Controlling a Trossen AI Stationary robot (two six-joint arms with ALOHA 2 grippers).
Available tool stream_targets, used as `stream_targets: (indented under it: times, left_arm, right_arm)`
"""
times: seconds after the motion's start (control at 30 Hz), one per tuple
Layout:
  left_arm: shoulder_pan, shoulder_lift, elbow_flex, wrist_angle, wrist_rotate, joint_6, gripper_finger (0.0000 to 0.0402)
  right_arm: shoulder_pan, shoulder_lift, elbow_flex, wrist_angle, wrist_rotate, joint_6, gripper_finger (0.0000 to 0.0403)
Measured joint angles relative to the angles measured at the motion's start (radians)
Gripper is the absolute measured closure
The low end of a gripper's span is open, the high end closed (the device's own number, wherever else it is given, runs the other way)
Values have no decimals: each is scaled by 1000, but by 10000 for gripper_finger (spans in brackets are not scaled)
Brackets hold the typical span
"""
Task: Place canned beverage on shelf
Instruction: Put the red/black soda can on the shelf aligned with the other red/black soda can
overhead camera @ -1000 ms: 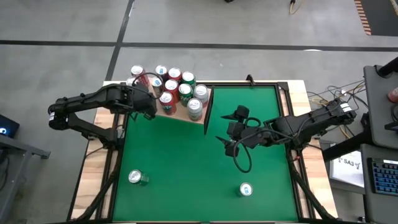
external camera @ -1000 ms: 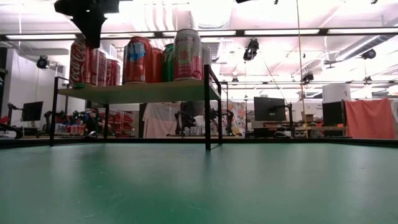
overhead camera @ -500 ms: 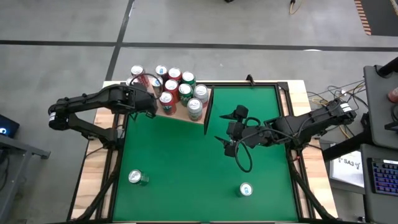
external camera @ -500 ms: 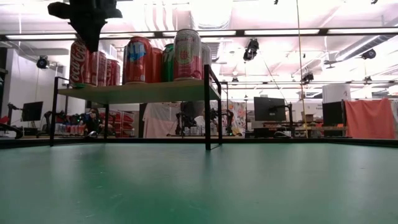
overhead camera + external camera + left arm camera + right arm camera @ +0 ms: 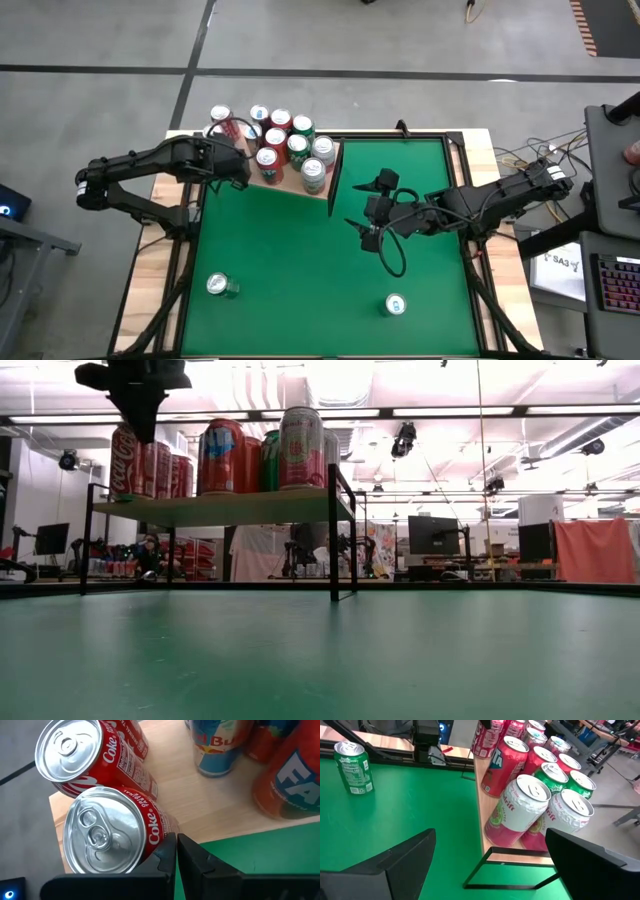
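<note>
While the shelf [image 5: 285, 185] already carries a crowd of cans at the worktop's far-left corner, two cans are not on it yet, so the task reads as mostly done but not finished. On the board stand red cola cans [image 5: 107, 837], a blue can [image 5: 215, 747], an orange can [image 5: 292, 775], green cans [image 5: 570, 782] and pink-and-white cans [image 5: 517, 810], packed close, some touching.

Left end effector [image 5: 176, 851] hangs at the shelf's left end, just beside the nearer cola can; its fingers are pressed together and hold nothing. From the low view its fingertips reach below the can tops, overlapping a cola can.

Right end effector [image 5: 372, 228] hovers over the middle of the worktop, near the shelf's dark end panel [image 5: 334, 180], jaws spread wide and empty.

Left to do, judging by the layout: a green can [image 5: 221, 286] stands near the front-left corner of the worktop [image 5: 300, 270], and another can [image 5: 396, 304] stands near the front edge, right of centre. Both are well apart from the shelf and from either end effector. Free board space looks scarce; the gap between the cola cans at the left and the blue and orange cans seems the only open spot, so placing more may be tight.
</note>
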Motion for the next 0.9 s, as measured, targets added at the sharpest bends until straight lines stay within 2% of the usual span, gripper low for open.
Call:
stream_targets:
  times: [0.4,0.53,0.73,0.9]
  left_arm:
    - [4,1,0,0,-24,-30,402]
    - [-4,1,0,7,-25,46,402]
    - [-58,0,18,47,-21,77,402]
    - [-159,0,20,79,-52,87,402]
  right_arm:
    - [0,0,0,1,0,3,35]
    - [0,0,0,1,0,3,35]
    - [0,0,0,1,0,-11,35]
    - [0,0,0,1,0,-18,35]
